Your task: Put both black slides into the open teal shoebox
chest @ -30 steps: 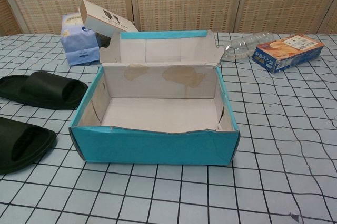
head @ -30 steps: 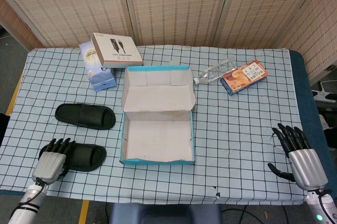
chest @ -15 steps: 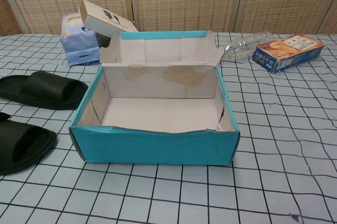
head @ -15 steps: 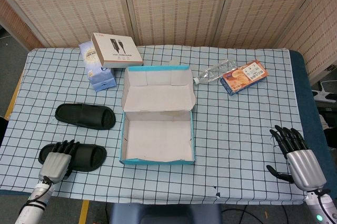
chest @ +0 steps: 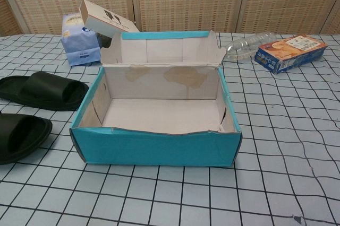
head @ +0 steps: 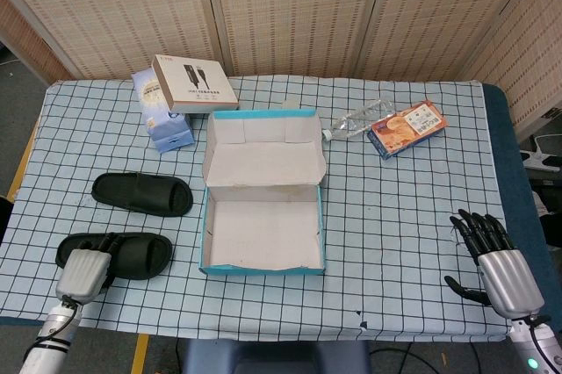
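Observation:
The open teal shoebox (head: pixel 262 268) (chest: pixel 154 149) stands mid-table, empty, its lid folded up at the back. One black slide (head: pixel 142 194) (chest: pixel 45 90) lies to its left, untouched. The nearer black slide (head: pixel 133 253) (chest: pixel 18 136) lies by the front left corner. My left hand (head: pixel 82 270) rests its fingers on this slide's left end; the thumb is hidden, so a grip cannot be made out. My right hand (head: pixel 499 263) hovers at the front right corner, fingers spread, holding nothing. Neither hand shows in the chest view.
Behind the shoebox to the left, a white carton (head: pixel 193 82) leans on a blue pack (head: pixel 165 125). A clear plastic bottle (head: pixel 358 119) and an orange snack box (head: pixel 407 126) lie at the back right. The table's front edge runs just below both hands.
The near slide has shifted left along with my left hand, away from the shoebox. My right hand has stayed put.

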Controlling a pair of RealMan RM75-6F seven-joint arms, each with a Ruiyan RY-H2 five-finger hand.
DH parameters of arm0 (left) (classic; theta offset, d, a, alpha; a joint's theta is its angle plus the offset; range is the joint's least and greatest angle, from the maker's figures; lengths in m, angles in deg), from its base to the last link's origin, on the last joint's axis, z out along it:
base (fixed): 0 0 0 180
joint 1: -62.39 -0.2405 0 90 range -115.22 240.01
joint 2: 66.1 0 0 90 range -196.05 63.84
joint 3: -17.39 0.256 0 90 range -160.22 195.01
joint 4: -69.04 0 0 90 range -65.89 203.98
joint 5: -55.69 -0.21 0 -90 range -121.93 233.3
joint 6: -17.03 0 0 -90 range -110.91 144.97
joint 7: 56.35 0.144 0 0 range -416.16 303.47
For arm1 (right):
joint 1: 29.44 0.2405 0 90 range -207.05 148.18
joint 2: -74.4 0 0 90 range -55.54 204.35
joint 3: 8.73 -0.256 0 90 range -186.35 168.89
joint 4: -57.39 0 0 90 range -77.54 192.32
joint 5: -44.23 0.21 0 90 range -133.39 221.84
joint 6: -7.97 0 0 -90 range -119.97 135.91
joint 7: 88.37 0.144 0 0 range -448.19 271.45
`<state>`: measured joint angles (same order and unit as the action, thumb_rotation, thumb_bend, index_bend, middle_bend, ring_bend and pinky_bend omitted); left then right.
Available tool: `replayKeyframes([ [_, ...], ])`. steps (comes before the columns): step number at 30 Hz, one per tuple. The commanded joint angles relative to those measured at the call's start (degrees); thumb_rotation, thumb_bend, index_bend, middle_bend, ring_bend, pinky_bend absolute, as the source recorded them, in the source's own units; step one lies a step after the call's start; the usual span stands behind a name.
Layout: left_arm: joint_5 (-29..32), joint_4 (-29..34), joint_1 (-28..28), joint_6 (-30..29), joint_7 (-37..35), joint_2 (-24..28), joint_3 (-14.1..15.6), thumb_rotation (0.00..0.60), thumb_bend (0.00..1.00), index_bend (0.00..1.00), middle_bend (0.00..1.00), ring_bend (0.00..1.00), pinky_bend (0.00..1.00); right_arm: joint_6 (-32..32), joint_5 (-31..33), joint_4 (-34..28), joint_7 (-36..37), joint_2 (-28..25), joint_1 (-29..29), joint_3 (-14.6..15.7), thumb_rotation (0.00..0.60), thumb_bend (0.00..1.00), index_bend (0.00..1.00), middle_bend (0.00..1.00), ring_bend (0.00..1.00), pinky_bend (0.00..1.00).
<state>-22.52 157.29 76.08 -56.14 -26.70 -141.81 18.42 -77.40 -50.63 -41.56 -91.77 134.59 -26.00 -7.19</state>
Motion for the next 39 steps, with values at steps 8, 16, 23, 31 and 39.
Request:
replayKeyframes([
  [8,-3.85,7.80,-3.07,-12.64,-0.31,7.20,-4.46,0.600,0.36,0.44,0.63,0.49,0.31,-0.06,-0.26,-0.18,0.34,-0.34,-0.12,0.19,0.526,0.14,0.00,0.00,0.00,0.00],
  [16,-7.62,17.88,2.37,-8.75,7.34,4.57,-6.69,0.600,0.36,0.44,0.63,0.48,0.31,0.83,-1.04,-0.27,0.78,-0.18,0.46,0.47,0.526,0.14,0.00,0.00,0.00,0.00],
  [23,0.96,20.74,12.16,1.04,22.07,-6.06,-12.45,0.600,0.36,0.44,0.63,0.48,0.31,1.80,-1.24,-0.16,2.02,-0.46,1.00,0.75,0.526,0.14,0.00,0.00,0.00,0.00],
  [31,9.42,23.49,19.58,2.92,31.63,-13.59,-16.58,0.600,0.36,0.44,0.63,0.48,0.31,2.78,-1.18,0.00,3.74,-1.07,1.60,0.94,0.527,0.14,0.00,0.00,0.00,0.00],
  [39,21.62,21.60,27.62,3.03,41.38,-22.70,-18.93,0.600,0.36,0.44,0.63,0.48,0.32,3.52,-1.82,-0.06,4.98,-1.35,2.15,1.38,0.526,0.14,0.00,0.00,0.00,0.00],
])
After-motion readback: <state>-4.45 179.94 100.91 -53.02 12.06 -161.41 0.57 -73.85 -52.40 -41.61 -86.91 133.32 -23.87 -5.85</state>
